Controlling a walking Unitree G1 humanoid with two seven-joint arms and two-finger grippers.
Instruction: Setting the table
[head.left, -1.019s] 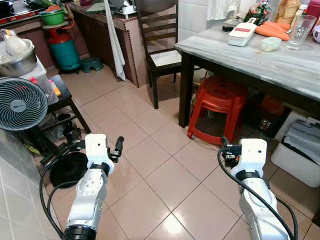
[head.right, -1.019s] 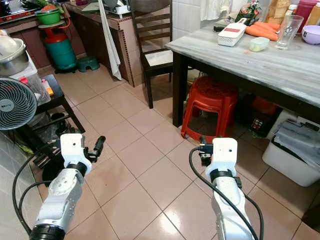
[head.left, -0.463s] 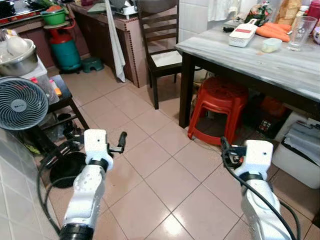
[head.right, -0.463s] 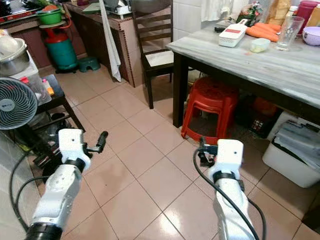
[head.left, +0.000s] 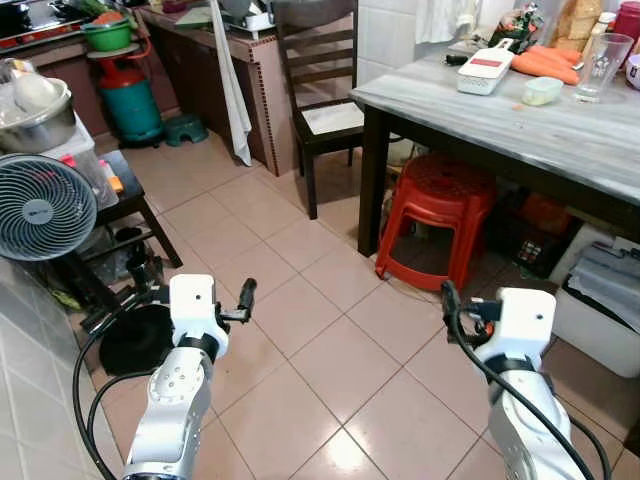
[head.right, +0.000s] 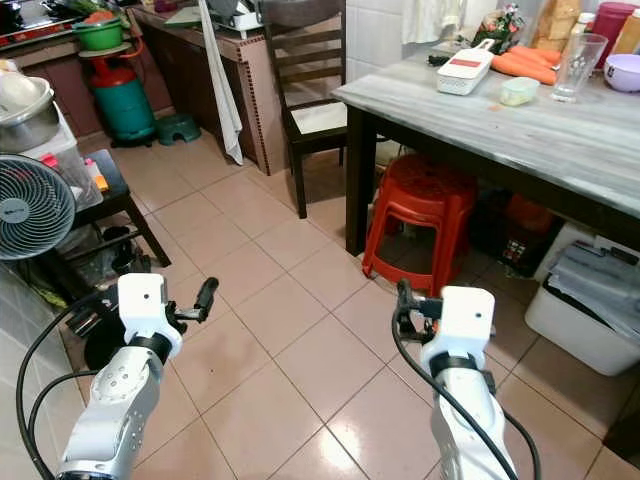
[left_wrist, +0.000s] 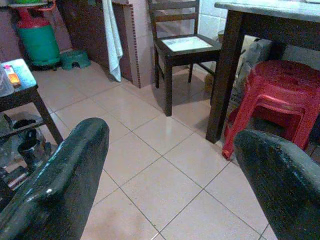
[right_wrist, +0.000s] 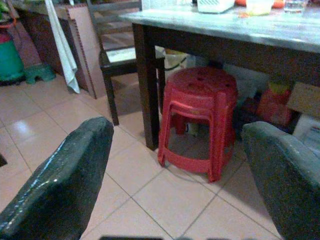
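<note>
Both claws wide, empty: left gripper (left_wrist: 165, 165), right gripper (right_wrist: 175, 170) just above table height over floor, short of table (head.left: 560, 125). Glass (head.left: 598, 62) upright at table's far edge, ahead-right; right arm nearer.

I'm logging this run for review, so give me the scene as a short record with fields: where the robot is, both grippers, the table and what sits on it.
place: tiled kitchen floor, short of the table
left gripper: open, empty, held over the floor
right gripper: open, empty, aimed toward the red stool
on table: white slicer, carrots, small tub, clear glass
under table: red stool
beside table: dark chair
task state: nothing picked up yet
</note>
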